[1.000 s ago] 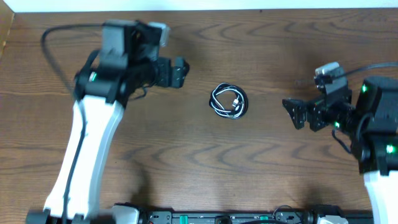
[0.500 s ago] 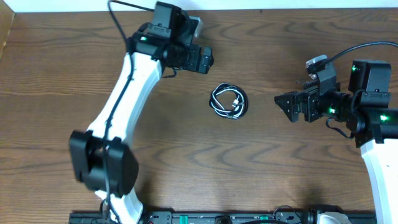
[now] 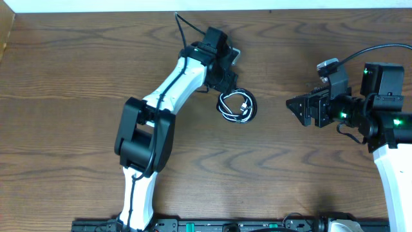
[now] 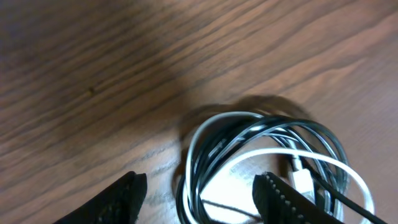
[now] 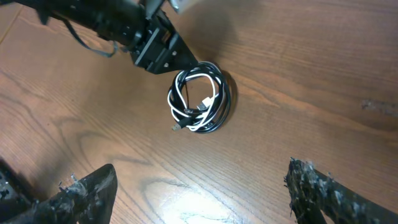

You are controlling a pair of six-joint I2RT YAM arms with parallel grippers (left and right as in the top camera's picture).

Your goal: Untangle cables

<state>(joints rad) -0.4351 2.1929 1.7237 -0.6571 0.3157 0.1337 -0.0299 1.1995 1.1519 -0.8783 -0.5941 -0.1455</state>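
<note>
A small coil of black and white cables lies on the wooden table near its middle. It also shows in the left wrist view and the right wrist view. My left gripper hangs just above the coil's upper-left edge, open, its two fingers straddling the left side of the loops without holding them. My right gripper is open and empty, to the right of the coil and pointing at it from a distance.
The wooden table spreads all round the coil. A lighter wooden edge shows at the far left. A black rail runs along the front edge.
My left arm has swung right and forward from the table's back left until its gripper is over the coil. The right gripper has barely moved. The coil has not moved.
</note>
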